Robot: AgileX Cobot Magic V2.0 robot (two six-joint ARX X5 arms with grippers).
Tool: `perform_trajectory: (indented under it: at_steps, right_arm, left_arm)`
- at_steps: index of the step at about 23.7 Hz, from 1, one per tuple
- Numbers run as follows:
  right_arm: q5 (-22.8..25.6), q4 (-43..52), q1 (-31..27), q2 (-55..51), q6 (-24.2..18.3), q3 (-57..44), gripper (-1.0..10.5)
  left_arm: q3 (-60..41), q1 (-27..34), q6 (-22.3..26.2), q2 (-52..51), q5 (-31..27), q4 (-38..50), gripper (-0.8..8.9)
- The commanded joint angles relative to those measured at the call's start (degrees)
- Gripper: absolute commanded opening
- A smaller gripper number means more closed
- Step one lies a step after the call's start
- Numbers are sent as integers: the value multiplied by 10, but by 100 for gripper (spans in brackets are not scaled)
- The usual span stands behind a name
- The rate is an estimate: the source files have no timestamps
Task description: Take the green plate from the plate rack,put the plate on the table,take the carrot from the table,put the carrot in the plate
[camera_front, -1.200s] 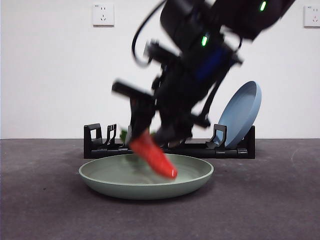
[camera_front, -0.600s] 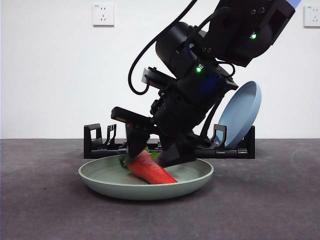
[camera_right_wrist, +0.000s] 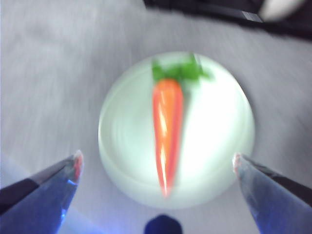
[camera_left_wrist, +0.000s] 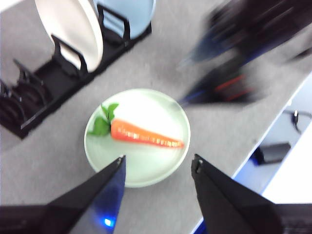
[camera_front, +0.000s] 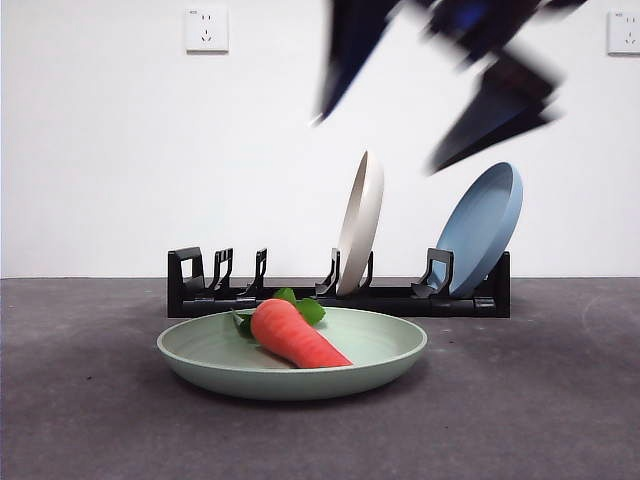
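The orange-red carrot (camera_front: 295,338) lies on its side in the pale green plate (camera_front: 380,365), leaves toward the black plate rack (camera_front: 400,298). The plate sits flat on the dark grey table (camera_front: 100,400) in front of the rack. My right gripper (camera_front: 420,100) is a dark blur high above the plate, jaws wide open and empty. Its wrist view looks straight down on the carrot (camera_right_wrist: 167,122) and plate (camera_right_wrist: 214,126) between the open jaws (camera_right_wrist: 157,160). My left gripper (camera_left_wrist: 157,163) is open and empty, high above, with the plate (camera_left_wrist: 161,112) and carrot (camera_left_wrist: 144,135) below.
A cream-white plate (camera_front: 358,222) and a blue plate (camera_front: 485,225) stand upright in the rack's right half; its left slots hold nothing. In the left wrist view the right arm (camera_left_wrist: 234,63) is a blur beyond the plate, and the table edge (camera_left_wrist: 273,117) runs near it.
My right gripper lowered the carrot into the green plate, let go of it and rose quickly out of the plate. The carrot now lies alone in the plate.
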Motion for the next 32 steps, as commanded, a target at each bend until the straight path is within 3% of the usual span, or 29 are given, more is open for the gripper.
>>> perform_trajectory:
  at_steps: [1, 3, 9, 12, 14, 16, 32]
  right_arm:
    - [-2, -102, 2, -80, -17, -2, 560]
    - [-10, -181, 2, -148, -18, -2, 559]
    - [-38, -281, 2, -234, -17, -2, 513]
    - [-46, -313, 2, -257, -17, -2, 300]
    - [-45, -325, 2, -268, -18, -2, 96]
    - [-45, -326, 2, -274, -18, -2, -19]
    - [-43, -326, 1, -278, -16, -2, 2]
  left_arm:
    - [-2, 1, -4, 0, 1, -10, 220]
    - [-2, 1, -4, 0, 3, -16, 220]
    - [-2, 1, -4, 0, 4, -28, 218]
    - [-2, 1, -5, 0, 4, -39, 203]
    - [-2, 1, -7, 0, 4, -48, 74]
    - [-2, 1, -8, 0, 4, -53, -14]
    - [-2, 1, -6, 0, 0, -57, -2]
